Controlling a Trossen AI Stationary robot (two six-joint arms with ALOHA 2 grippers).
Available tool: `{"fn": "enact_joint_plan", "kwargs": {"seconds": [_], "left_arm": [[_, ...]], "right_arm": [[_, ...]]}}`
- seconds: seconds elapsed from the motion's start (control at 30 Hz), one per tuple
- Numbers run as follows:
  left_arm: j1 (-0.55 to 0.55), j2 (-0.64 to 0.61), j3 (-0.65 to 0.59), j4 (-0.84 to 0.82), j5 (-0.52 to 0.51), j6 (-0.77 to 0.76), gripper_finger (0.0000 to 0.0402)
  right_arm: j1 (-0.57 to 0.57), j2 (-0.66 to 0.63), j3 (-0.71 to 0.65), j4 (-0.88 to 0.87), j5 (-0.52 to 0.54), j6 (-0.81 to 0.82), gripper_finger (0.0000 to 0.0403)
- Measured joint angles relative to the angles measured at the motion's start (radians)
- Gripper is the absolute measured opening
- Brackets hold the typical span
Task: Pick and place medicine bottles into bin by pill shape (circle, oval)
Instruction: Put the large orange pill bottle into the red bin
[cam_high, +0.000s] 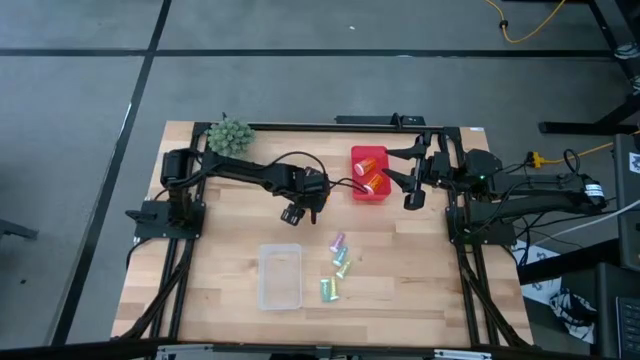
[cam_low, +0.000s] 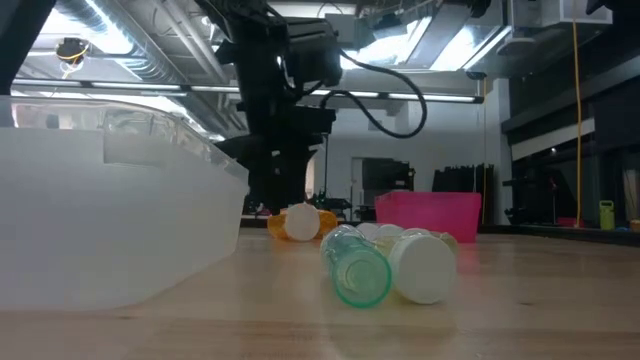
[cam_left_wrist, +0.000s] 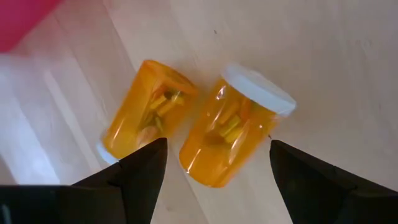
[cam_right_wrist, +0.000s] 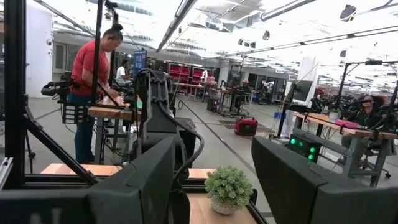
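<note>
Two translucent orange bottles lie on their sides on the wood table, side by side. One has its white cap toward the far side (cam_left_wrist: 233, 134); the other (cam_left_wrist: 146, 112) lies with its cap the opposite way. My left gripper (cam_left_wrist: 217, 165) is open just above them, one finger on either side of the capped bottle, apart from it. In the low view the left gripper (cam_low: 275, 200) hangs over an orange bottle (cam_low: 300, 222). Four pastel bottles (cam_high: 340, 262) lie near the table's middle. My right gripper (cam_high: 410, 190) is open and empty beside the red bin (cam_high: 368, 190).
The red bin holds two orange bottles (cam_high: 370, 170). A clear plastic bin (cam_high: 280, 277) stands near the front, left of the pastel bottles. A small potted green plant (cam_high: 230, 135) sits at the far left corner. A person in a red shirt (cam_right_wrist: 93, 68) stands in the room behind.
</note>
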Motion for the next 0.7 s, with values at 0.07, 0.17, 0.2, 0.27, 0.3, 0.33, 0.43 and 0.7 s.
{"fn": "enact_joint_plan", "kwargs": {"seconds": [0.07, 0.17, 0.2, 0.27, 0.3, 0.33, 0.43, 0.7], "left_arm": [[0.000, 0.000, 0.000, -0.002, 0.011, 0.003, 0.0275], [0.000, 0.000, 0.000, -0.004, 0.030, -0.011, 0.0275], [0.000, 0.000, 0.000, 0.000, 0.033, -0.011, 0.0275], [0.000, 0.000, 0.000, 0.008, 0.036, -0.011, 0.0275], [0.000, 0.001, 0.000, 0.014, 0.040, -0.011, 0.0275], [0.000, 0.008, 0.001, 0.021, 0.048, -0.012, 0.0275], [0.003, 0.038, 0.000, 0.021, 0.088, -0.037, 0.0275], [0.002, 0.077, 0.000, 0.037, 0.033, -0.040, 0.0275]], "right_arm": [[0.000, 0.000, 0.000, 0.000, 0.000, 0.000, 0.0217], [0.000, 0.000, 0.000, 0.000, 0.000, -0.001, 0.0217], [0.000, 0.000, 0.000, 0.000, 0.000, -0.001, 0.0217], [0.000, 0.000, 0.000, 0.000, 0.000, -0.001, 0.0217], [0.000, 0.000, 0.000, 0.000, 0.000, -0.001, 0.0217], [0.000, 0.000, 0.000, 0.000, 0.000, -0.001, 0.0217], [0.000, 0.000, 0.000, 0.000, 0.000, 0.000, 0.0217], [0.000, 0.000, 0.000, -0.001, 0.000, -0.001, 0.0217]]}}
